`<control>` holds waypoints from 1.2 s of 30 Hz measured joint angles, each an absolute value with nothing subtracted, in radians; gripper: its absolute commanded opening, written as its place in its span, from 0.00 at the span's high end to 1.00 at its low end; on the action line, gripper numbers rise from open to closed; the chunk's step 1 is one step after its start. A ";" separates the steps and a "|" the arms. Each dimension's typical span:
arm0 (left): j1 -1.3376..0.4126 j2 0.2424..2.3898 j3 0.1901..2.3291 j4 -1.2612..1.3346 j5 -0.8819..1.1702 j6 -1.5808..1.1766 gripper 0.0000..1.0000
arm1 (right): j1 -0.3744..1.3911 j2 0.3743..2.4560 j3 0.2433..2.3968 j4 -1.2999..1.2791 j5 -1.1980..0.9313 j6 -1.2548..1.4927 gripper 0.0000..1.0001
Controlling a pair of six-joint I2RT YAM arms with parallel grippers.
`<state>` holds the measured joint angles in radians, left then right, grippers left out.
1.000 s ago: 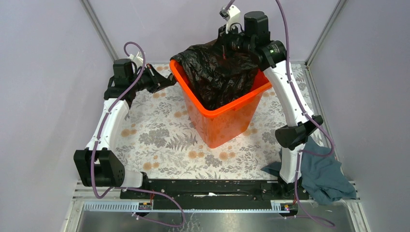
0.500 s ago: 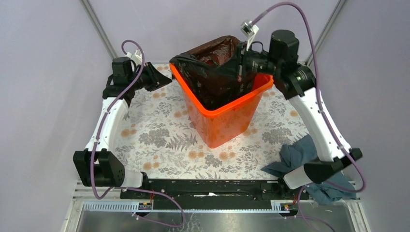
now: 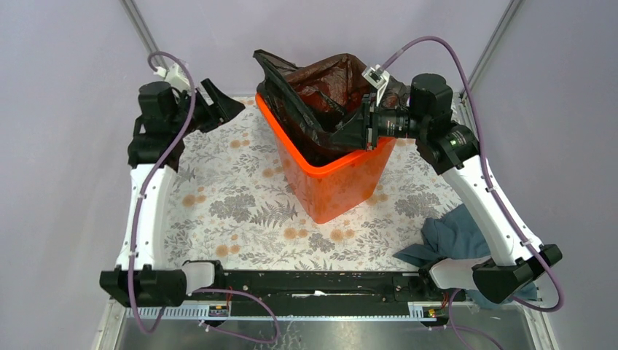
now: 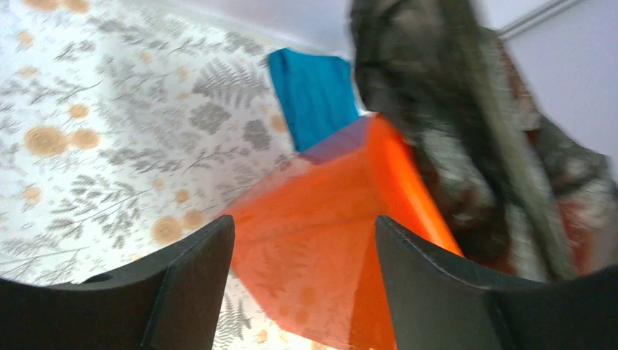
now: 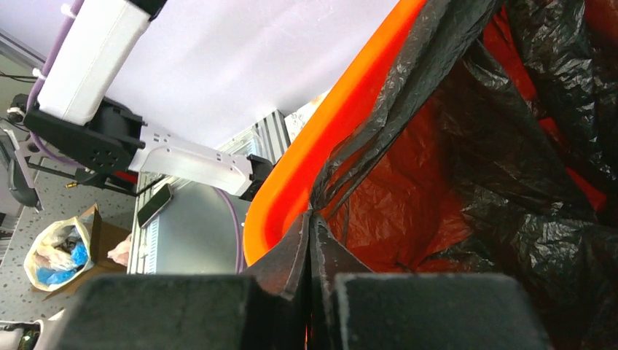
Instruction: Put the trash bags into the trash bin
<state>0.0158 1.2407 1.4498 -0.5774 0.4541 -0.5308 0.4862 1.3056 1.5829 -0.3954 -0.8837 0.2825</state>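
- Two arms, top view: the trash bin (image 3: pixel 335 186) stands on the fern-patterned desk (image 3: pixel 233 204), a little toward 12 o'clock of centre. The trash bag (image 3: pixel 321 98) sits in the bin's mouth, its black film rising above the rim.
- Top view: the left fingers (image 3: pixel 218 106) are at 9 o'clock of the bin, spread apart, clear of the rim and holding nothing. The right fingers (image 3: pixel 357 131) are near the rim's 6 o'clock side, on the bag's edge.
- Top view: a grey-blue cloth (image 3: pixel 455 233) lies crumpled at 4 o'clock of the bin.
- Left wrist view: fingers (image 4: pixel 189 284) wide apart, nothing between them. The bin's orange wall (image 4: pixel 321 248) shows through the gap. The bag (image 4: pixel 452 131) is blurred at 1 o'clock. A bright blue cloth (image 4: pixel 313 95) lies at 12 o'clock on the desk (image 4: pixel 109 131).
- Right wrist view: fingers (image 5: pixel 310 240) together, clamped on a gathered pleat of the bag (image 5: pixel 510 146), just inside the orange rim (image 5: pixel 328 124). The film lines the interior toward 3 o'clock.
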 measured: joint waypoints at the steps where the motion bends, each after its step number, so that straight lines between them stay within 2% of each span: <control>1: 0.016 1.222 1.457 -0.574 0.467 -0.540 0.13 | 0.486 1.306 1.578 -0.388 -0.885 0.287 0.95; 4: 0.002 1.155 1.460 -0.515 0.531 -0.612 0.03 | 0.486 1.303 1.568 -0.357 -0.885 0.304 0.95; 6: -0.060 1.119 1.464 -0.461 0.540 -0.658 0.03 | 0.486 1.299 1.560 -0.334 -0.886 0.316 0.95; 11: -0.297 1.156 1.570 -0.443 0.426 -0.685 0.16 | 0.486 1.285 1.534 -0.270 -0.886 0.348 0.95; 14: -0.353 1.219 1.639 -0.444 0.330 -0.689 0.21 | 0.486 1.277 1.526 -0.253 -0.885 0.355 0.95; 17: -0.362 1.267 1.652 -0.446 0.233 -0.692 0.27 | 0.486 1.262 1.520 -0.250 -0.885 0.356 0.95; 21: -0.363 1.320 1.652 -0.456 0.155 -0.700 0.23 | 0.486 1.246 1.520 -0.251 -0.884 0.353 0.95; 24: -0.366 1.341 1.652 -0.453 0.109 -0.701 0.27 | 0.486 1.243 1.520 -0.253 -0.884 0.348 0.96; 31: -0.367 1.423 1.727 -0.447 0.083 -0.698 0.28 | 0.486 1.243 1.513 -0.253 -0.884 0.347 0.96; 36: -0.370 1.444 1.742 -0.442 0.064 -0.688 0.36 | 0.486 1.242 1.501 -0.257 -0.883 0.343 0.97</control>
